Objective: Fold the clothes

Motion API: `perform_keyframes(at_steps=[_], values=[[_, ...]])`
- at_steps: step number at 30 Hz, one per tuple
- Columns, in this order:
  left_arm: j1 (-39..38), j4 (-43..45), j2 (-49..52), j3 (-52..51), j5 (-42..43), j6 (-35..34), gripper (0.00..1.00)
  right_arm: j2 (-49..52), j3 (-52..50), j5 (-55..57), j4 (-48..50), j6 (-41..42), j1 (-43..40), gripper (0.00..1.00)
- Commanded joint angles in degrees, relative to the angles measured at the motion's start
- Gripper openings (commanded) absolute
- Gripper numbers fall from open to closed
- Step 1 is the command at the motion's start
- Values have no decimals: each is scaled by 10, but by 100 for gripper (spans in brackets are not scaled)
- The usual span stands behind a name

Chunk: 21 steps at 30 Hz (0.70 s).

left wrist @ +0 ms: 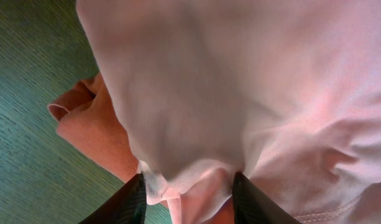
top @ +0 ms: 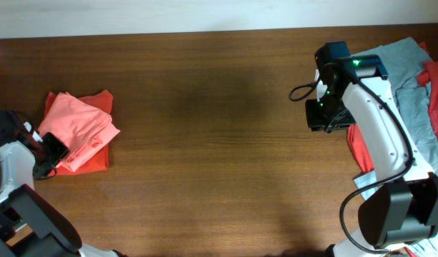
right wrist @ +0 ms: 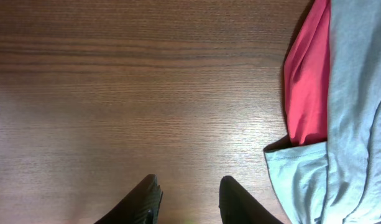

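Brown tabletop (top: 219, 143). Loose pile of grey and red shirts (top: 406, 66) at right edge, beside right jaws, which stand apart over bare wood. Folded pink shirt (top: 79, 128) at left edge, one fold between left jaws; whether they pinch it, cannot tell.

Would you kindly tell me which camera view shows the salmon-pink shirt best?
Overhead: nearly the whole folded salmon-pink shirt is visible, outline included. The left wrist view shows only close, blurred fabric filling much of the frame; the right wrist view shows none of it.
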Motion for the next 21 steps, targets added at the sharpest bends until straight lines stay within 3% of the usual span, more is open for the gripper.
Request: perform_keyframes(at_steps=[1, 13, 18, 19, 21], values=[[-1, 1, 3, -5, 2, 9, 48, -11, 9, 5, -5, 2, -4, 37], [-1, 6, 22, -5, -15, 9, 50, -11, 9, 5, -6, 2, -4, 37], [-1, 8, 51, -5, 28, 9, 31, -11, 9, 5, -7, 2, -4, 37], [-1, 10, 52, -5, 50, 14, 21, -11, 9, 5, -7, 2, -4, 37], [-1, 13, 50, -4, 79, 18, 17, -11, 9, 5, -7, 2, -4, 37]])
